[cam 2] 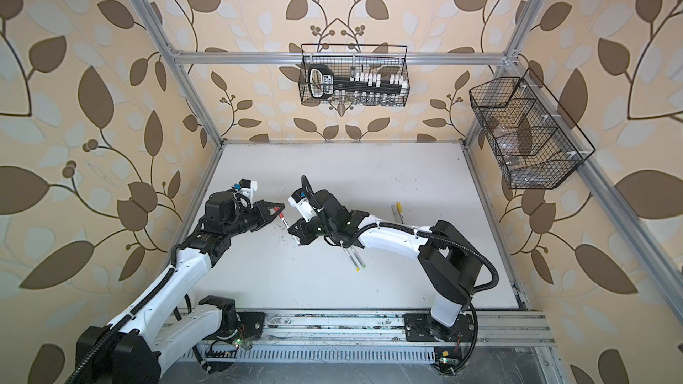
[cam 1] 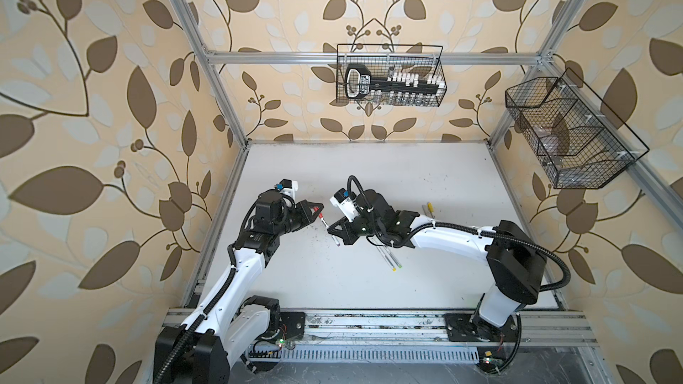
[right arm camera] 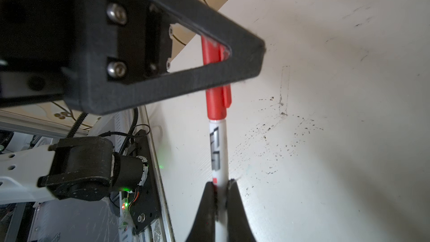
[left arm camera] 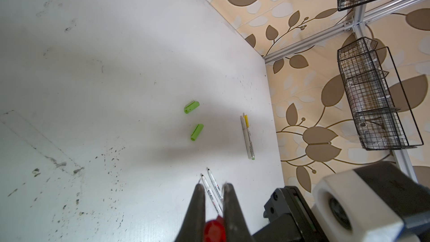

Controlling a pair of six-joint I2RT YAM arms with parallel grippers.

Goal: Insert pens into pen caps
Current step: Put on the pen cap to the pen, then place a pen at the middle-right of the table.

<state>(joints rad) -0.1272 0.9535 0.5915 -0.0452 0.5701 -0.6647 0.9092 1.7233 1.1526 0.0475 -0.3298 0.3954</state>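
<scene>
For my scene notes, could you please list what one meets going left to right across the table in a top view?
Left claw gripping the red cap → held pen → right claw → two loose pens → yellow cap.

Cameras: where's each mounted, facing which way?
Top views: high over the base, looking down on the table; left arm, right arm show.
Left wrist: on the left arm, facing along its jaws over the table to two green caps; jaws grip the red cap.
Right wrist: on the right arm, facing past its jaws and gripped pen to the left jaws.
Shared: wrist views both show the red cap.
</scene>
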